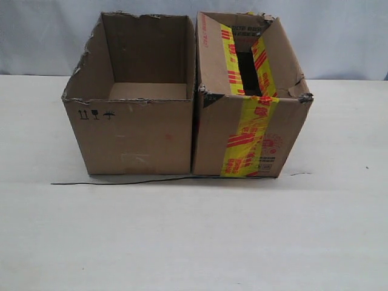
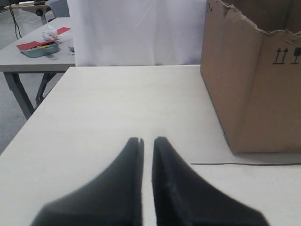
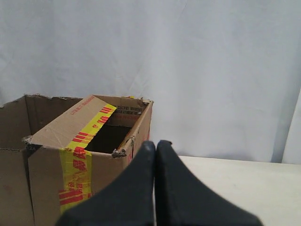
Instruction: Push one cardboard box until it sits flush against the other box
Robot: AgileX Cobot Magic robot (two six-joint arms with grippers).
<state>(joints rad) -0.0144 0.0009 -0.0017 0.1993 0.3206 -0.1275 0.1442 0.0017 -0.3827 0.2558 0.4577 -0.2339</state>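
Exterior view: cardboard box (image 1: 248, 121) sits flush against the other box (image 1: 133, 115) on table (image 1: 194, 236).
Left gripper (image 2: 147, 140) nearly pressed together, holding nothing; right gripper (image 3: 155, 145) pressed together, empty, near cardboard box.

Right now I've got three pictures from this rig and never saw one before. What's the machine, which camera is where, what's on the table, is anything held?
It is a two-armed robot; each arm ends in a pair of black jaws. The wide picture comes from a camera off the arms, facing the white table. The other two come from cameras on the wrists, looking out past each arm's own jaws.

On the table stand two open boxes, side by side and apparently touching: a plain brown box with a torn rim, and a taped box with yellow and red tape. A thin black wire lies in front of them.

The left gripper has its jaws nearly together; the right gripper is shut. Neither holds anything.
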